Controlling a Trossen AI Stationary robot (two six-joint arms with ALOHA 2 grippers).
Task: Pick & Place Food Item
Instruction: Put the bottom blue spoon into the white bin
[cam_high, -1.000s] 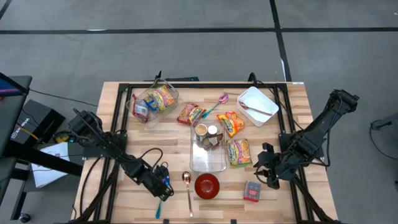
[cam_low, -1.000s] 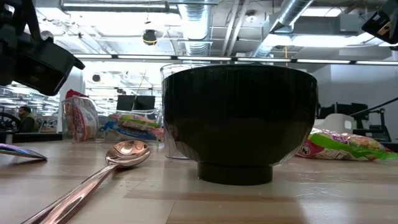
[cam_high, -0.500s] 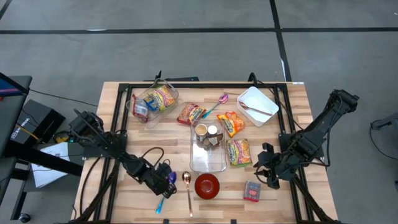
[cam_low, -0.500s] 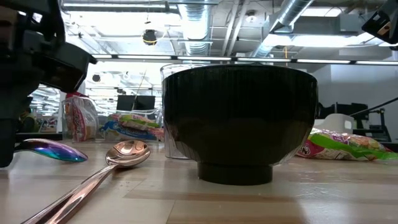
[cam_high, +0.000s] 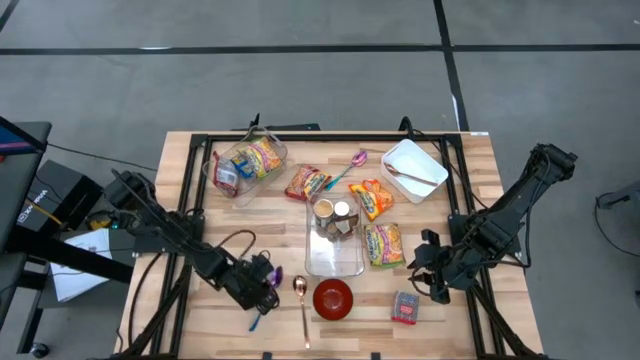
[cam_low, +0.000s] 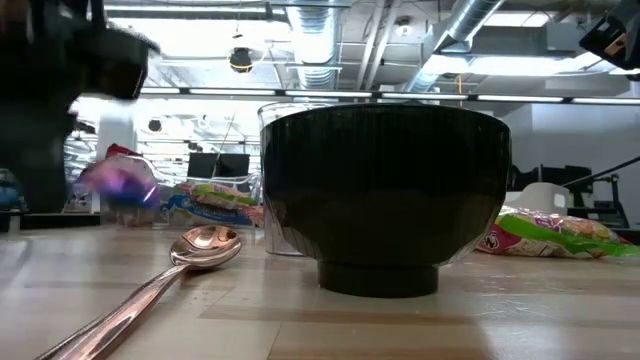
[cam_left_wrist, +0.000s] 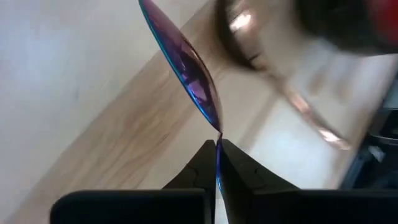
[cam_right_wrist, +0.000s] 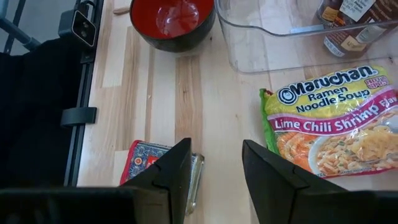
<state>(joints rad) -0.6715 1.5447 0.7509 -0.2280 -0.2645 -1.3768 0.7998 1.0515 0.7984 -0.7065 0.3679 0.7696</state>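
My left gripper (cam_high: 268, 292) is at the near left of the table, shut on an iridescent blue-purple spoon (cam_left_wrist: 186, 68). In the low view the spoon's bowl (cam_low: 120, 185) shows blurred, above the tabletop. Beside it a rose-gold spoon (cam_high: 301, 300) lies flat on the wood, next to a red bowl (cam_high: 333, 297). My right gripper (cam_right_wrist: 214, 168) hangs open above the near right of the table. It stands between a small patterned packet (cam_right_wrist: 163, 165) and a ramen packet (cam_right_wrist: 336, 118) and touches neither. My left gripper pinches the spoon's thin handle just behind the bowl (cam_left_wrist: 217, 134) between its two fingertips, slanting down from above. The bowl sticks out past the fingertips, turned on edge and lifted off the table. The handle's free end (cam_high: 253, 322) runs back under the gripper.
A clear container (cam_high: 335, 240) with jars stands mid-table. Food packets (cam_high: 372, 198) lie around it, with a white tray (cam_high: 414, 170) at the far right and a clear tub of packets (cam_high: 245, 165) at the far left. A black frame runs along the table's edges.
My left gripper has risen a little and rolled at the wrist. The blue-purple spoon, which lay on the table, has come up with it: its bowl end now hangs above the wood and is turned on edge.
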